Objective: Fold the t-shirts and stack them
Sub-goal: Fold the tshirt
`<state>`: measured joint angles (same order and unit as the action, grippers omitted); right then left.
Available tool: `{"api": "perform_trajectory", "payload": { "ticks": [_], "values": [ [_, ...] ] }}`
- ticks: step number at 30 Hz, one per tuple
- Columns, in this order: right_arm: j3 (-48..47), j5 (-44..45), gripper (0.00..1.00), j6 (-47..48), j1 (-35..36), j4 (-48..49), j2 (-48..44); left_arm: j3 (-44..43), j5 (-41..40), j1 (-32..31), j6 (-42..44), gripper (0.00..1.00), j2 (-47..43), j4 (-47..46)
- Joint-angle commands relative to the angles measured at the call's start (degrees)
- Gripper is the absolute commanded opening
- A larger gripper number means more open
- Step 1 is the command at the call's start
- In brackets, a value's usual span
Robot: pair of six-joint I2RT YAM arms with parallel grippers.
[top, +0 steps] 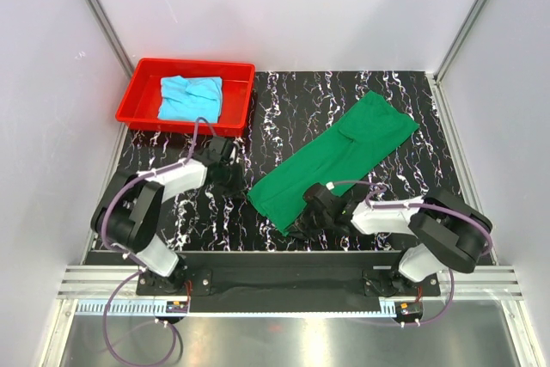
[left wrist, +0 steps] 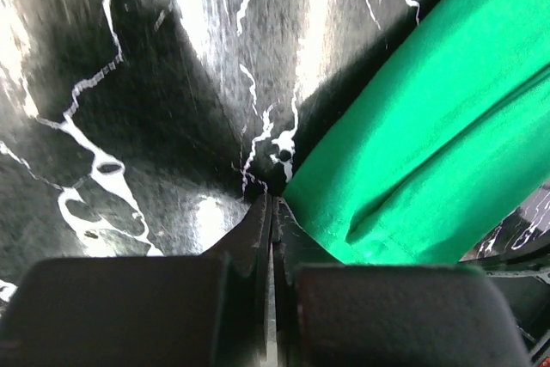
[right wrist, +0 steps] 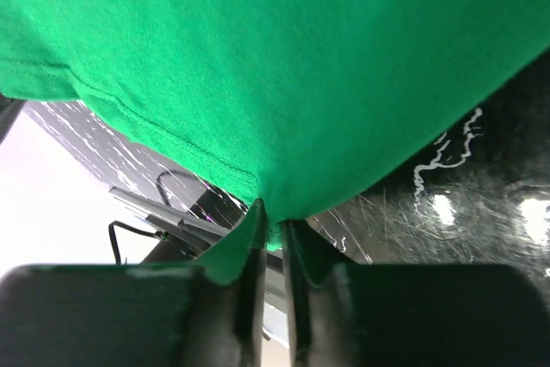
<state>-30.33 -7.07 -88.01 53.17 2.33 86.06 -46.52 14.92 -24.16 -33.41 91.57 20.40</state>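
Observation:
The dark green t-shirt lies folded into a long strip, slanting from mid-table toward the back right. My right gripper is at its near edge and is shut on a pinch of green cloth, which rises into the jaws. My left gripper is at the strip's near-left corner. Its jaws are pressed together, with the green hem just to the right of the tips and no cloth seen between them. The light blue t-shirt sits folded in the red tray.
The red tray stands at the back left of the black marbled tabletop. White walls close in both sides and the back. The arm bases sit on a rail at the near edge.

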Motion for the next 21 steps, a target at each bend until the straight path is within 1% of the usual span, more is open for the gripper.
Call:
{"api": "perform_trajectory", "payload": {
  "ticks": [1, 2, 3, 4, 5, 6, 7, 9, 10, 11, 12, 13, 15, 16, 17, 18, 19, 20, 21],
  "values": [
    [4.04, 6.81, 0.13, -0.76, 2.73, -4.52, 1.05, 4.24, -5.33, -2.29, -3.59, 0.0, -2.97, -0.45],
    [4.57, 6.81, 0.09, -0.85, 3.08, -5.57, 0.08, 5.9, -6.29, -2.81, -4.38, 0.0, -3.93, -0.54],
    [4.84, 8.29, 0.08, -0.5, 4.39, -9.32, -1.15, 6.79, -6.83, -3.25, -5.34, 0.0, -4.99, -0.63],
    [4.66, 10.13, 0.07, 0.46, 5.1, -12.14, -4.29, 7.67, -7.09, -4.13, -7.09, 0.0, -7.26, -0.54],
    [4.4, 11.45, 0.07, 0.73, 6.06, -19.39, -6.24, 9.24, -7.27, -4.4, -7.72, 0.0, -8.5, -0.19],
    [4.22, 14.16, 0.07, 0.73, 6.85, -22.77, -8.17, 10.04, -7.53, -4.84, -8.42, 0.09, -11.91, 0.25],
    [5.01, 14.89, 0.07, 1.08, 7.73, -24.98, -12.37, 10.83, -7.88, -4.93, -9.38, 0.2, -13.94, 0.69],
    [6.33, 15.42, 0.08, 1.7, 7.83, -30.33, -16.87, 12.68, -8.76, -4.93, -9.75, 0.42, -18.51, 2.79],
    [7.64, 16.2, 0.11, 1.96, 7.74, -31.76, -21.24, 12.6, -9.55, -5.02, -9.57, 0.56, -22.88, 4.1],
    [8.43, 16.21, 0.19, 2.57, 7.74, -32.29, -23.46, 12.51, -10.17, -5.02, -9.22, 0.63, -25.1, 5.77],
    [9.22, 15.86, 0.29, 3.97, 7.74, -31.78, -25.4, 12.33, -9.74, -4.93, -8.78, 0.67, -27.21, 6.14],
    [9.32, 16.12, 0.45, 5.81, 7.83, -32.55, -28.81, 11.81, -9.38, -4.84, -7.56, 0.77, -30.02, 6.92],
    [8.01, 17.35, 0.58, 6.79, 7.74, -38.51, -31.64, 10.05, -6.58, -4.93, -5.45, 0.82, -31.27, 5.8],
    [5.31, 20.83, 0.66, 6.88, 7.83, -41.58, -34.18, 9.7, -4.48, -4.93, -3.53, 0.84, -30.32, 4.48],
    [3.89, 22.61, 0.7, 7.32, 7.74, -44.05, -35.34, 8.22, -0.98, -4.93, -2.55, 0.84, -28.92, 2.73],
    [2.31, 24.63, 0.76, 8.19, 7.57, -47.56, -36.22, 7.16, 0.1, -5.02, -1.58, 0.83, -26.99, 2.54],
    [-1.36, 29.61, 0.81, 9.51, 7.04, -49.68, -37.53, 6.19, 0.46, -5.54, 0.17, 0.82, -22.62, 2.36],
    [-3.32, 32.18, 0.89, 10.22, 5.99, -53.79, -37.81, 4.35, 0.38, -5.89, 0.88, 0.8, -20.49, 2.62],
    [-5.08, 34.12, 0.89, 12.31, 1.63, -54.27, -37.81, 3.73, 0.2, -6.16, 1.58, 0.77, -18.64, 2.62]
  ]
}}
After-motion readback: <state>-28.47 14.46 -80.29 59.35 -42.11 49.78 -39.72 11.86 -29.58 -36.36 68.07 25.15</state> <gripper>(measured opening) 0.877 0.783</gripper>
